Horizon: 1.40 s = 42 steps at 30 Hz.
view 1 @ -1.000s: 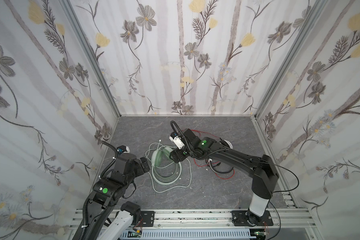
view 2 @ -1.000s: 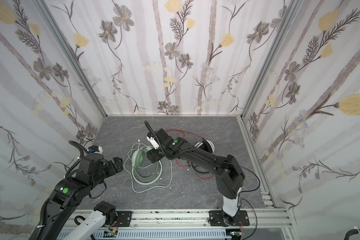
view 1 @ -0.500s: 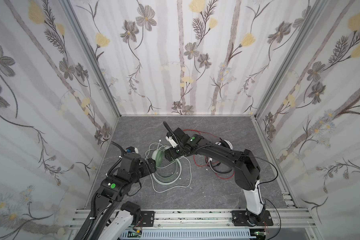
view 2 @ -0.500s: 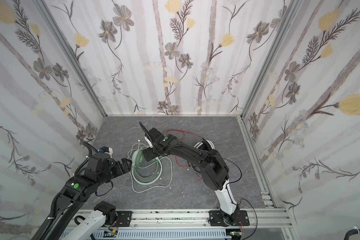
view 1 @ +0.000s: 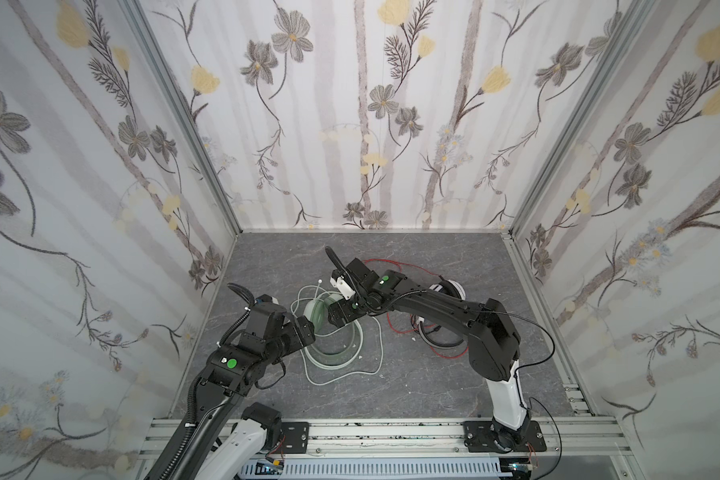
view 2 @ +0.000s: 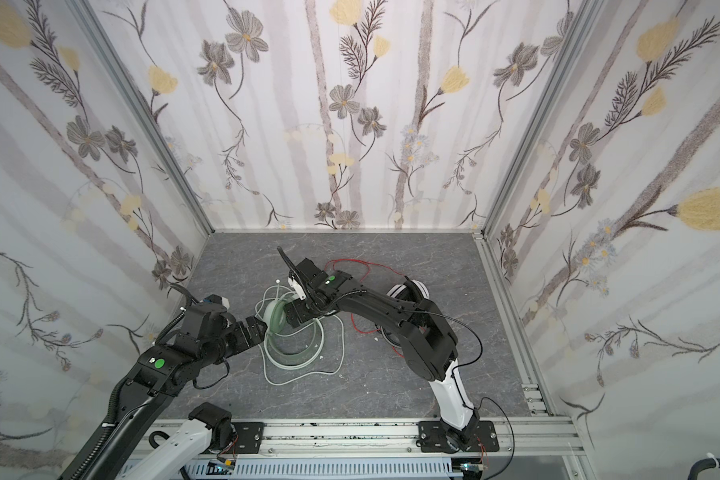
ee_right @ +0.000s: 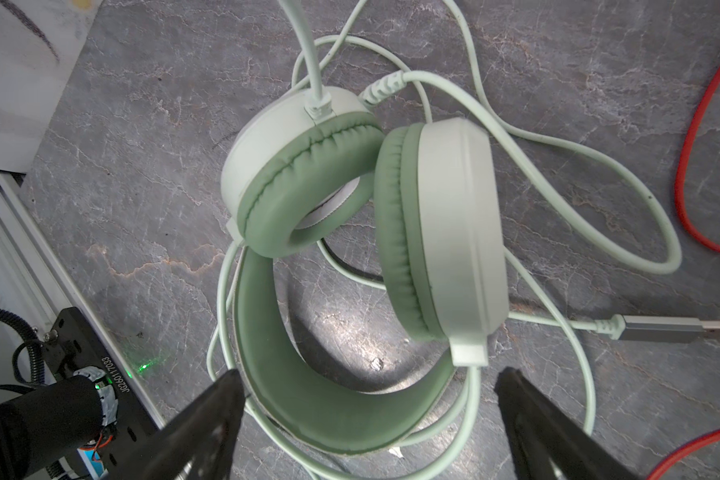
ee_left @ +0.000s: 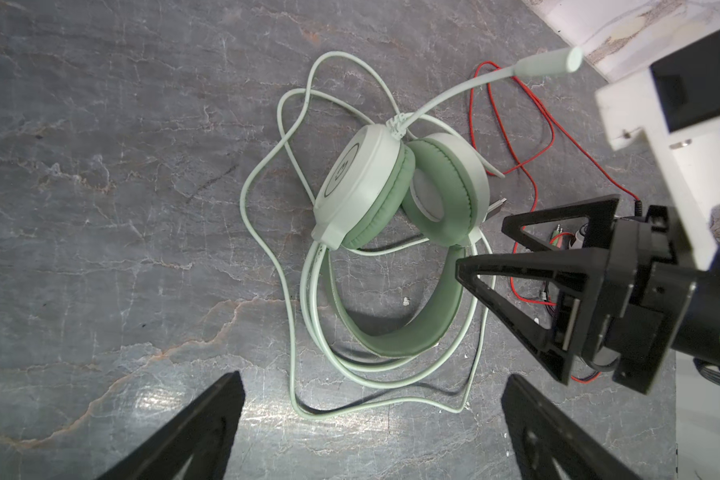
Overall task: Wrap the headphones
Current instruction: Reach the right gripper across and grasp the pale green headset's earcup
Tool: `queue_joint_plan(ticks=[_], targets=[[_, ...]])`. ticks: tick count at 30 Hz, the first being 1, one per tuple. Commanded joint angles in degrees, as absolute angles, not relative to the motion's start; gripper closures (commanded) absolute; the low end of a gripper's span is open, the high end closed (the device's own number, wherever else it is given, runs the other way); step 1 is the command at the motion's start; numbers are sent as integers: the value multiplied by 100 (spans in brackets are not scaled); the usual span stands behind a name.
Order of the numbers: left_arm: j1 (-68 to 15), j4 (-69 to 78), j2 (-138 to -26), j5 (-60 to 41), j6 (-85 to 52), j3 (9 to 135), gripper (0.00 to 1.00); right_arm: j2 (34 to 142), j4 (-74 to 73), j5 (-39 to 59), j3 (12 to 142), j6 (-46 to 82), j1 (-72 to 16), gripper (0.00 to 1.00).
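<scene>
Jaws on both arms gape empty, flanking the mint headset on the table.

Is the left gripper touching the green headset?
Apart. The left wrist view shows bare table between each finger of the left gripper and the green headset.

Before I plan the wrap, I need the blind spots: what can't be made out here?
- White-and-black headset: both top views, mostly behind the right arm.
- Red cable: left wrist view, partly behind the right end effector.
- Mic boom tip: right wrist view, cut off by the edge.
</scene>
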<state>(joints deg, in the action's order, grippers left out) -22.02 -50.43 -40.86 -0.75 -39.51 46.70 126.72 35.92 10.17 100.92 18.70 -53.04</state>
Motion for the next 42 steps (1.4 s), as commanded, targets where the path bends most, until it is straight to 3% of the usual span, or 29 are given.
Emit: queue_joint_plan(ticks=[1, 12, 21, 29, 38, 42], targets=[[-2197, -5303, -4087, -235, -4531, 4709, 0, 12717, 3406, 1143, 10138, 1758, -5292, 5], [-2188, -5739, -4045, -210, -5210, 4918, 0, 12986, 3342, 1289, 10546, 1526, -5230, 11], [-2191, -5552, -3674, -545, -6451, 4722, 0, 13316, 3436, 315, 10775, 1445, -5225, 9], [-2189, -4846, -3130, -931, -7065, 4074, 4, 13782, 3302, 32, 11006, 1266, -5199, 14], [-2191, -4891, -3379, -1068, -6650, 3860, 3, 13917, 3191, 81, 11106, 1385, -5166, 32], [-2192, -5068, -3401, -918, -6526, 3907, 3, 13849, 3213, 28, 11127, 1597, -5160, 55]])
